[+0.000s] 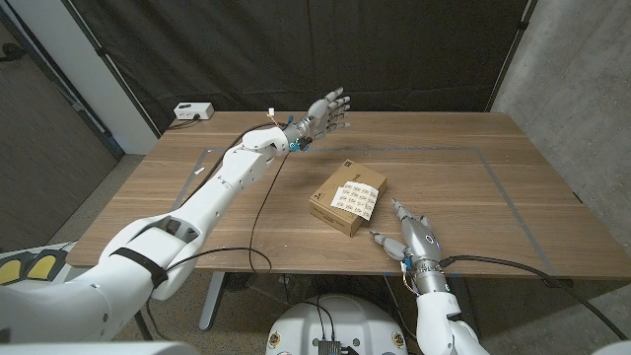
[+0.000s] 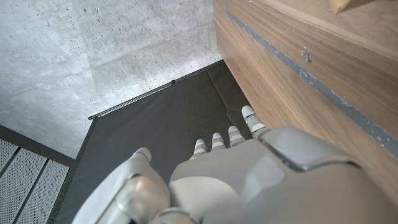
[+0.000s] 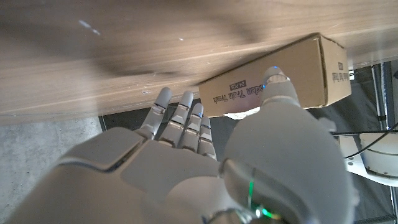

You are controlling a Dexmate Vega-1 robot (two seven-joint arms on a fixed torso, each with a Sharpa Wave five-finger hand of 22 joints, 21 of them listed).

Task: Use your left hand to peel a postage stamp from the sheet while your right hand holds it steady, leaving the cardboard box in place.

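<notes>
A: Cardboard box (image 1: 347, 202) closed, lying flat on the wooden table (image 1: 463, 187), just ahead of the right hand (image 1: 406, 235) and a little to its left. Contents hidden.

B: On top of it?

A: Stamp sheet (image 1: 353, 197), spread over the lid, several small stamps in rows. Untouched by either hand.

B: Right hand?

A: Low at the near edge of the table, fingers (image 3: 180, 118) straight and slightly apart, pointing toward the box. Holding nothing. Near the box's closest corner; touching or not, cannot tell. From the right wrist, the printed side of the box shows just past the fingertips.

B: Left hand (image 1: 325, 110)?

A: Raised over the far edge of the table, well apart from the box, fingers spread, empty. From the left wrist, fingertips (image 2: 247, 114) reaching out past the table's edge toward dark curtain.

B: Surface, room?

A: Wood grain with a thin taped rectangle outline (image 1: 513, 197). Black curtain (image 1: 296, 49) behind, concrete wall (image 1: 582, 59) beside the right arm. Small white device (image 1: 192, 111) by the far corner on the left arm's side.

B: Orientation of the box?

A: Turned diagonally to the table's edges, long axis running from near the right hand's fingertips away toward the far side, slanting to that hand's right. Sheet askew on the lid.
</notes>
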